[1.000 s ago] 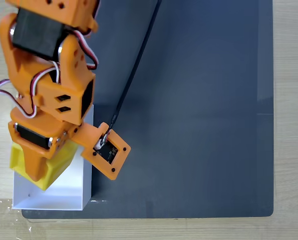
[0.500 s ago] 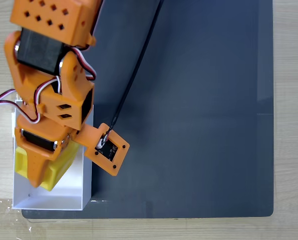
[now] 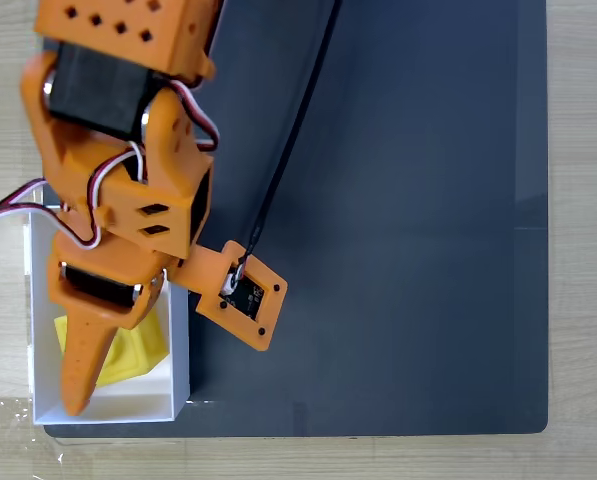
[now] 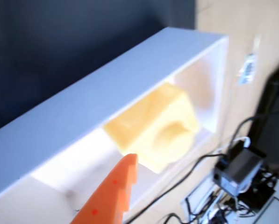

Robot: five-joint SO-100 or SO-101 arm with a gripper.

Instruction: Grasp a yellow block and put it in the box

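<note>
Now the yellow block [image 3: 136,350] lies inside the white box [image 3: 40,300], just beside one orange finger of the gripper [image 3: 83,375]; the jaws are wide open.

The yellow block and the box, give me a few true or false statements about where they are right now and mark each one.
1. The yellow block lies inside the box. True.
2. The box is black. False: it is white.
3. The block sits on the dark mat. False: it is within the box walls.
4. In the wrist view the block shows a round stud. True.
5. The tool is over the box. True.
</note>
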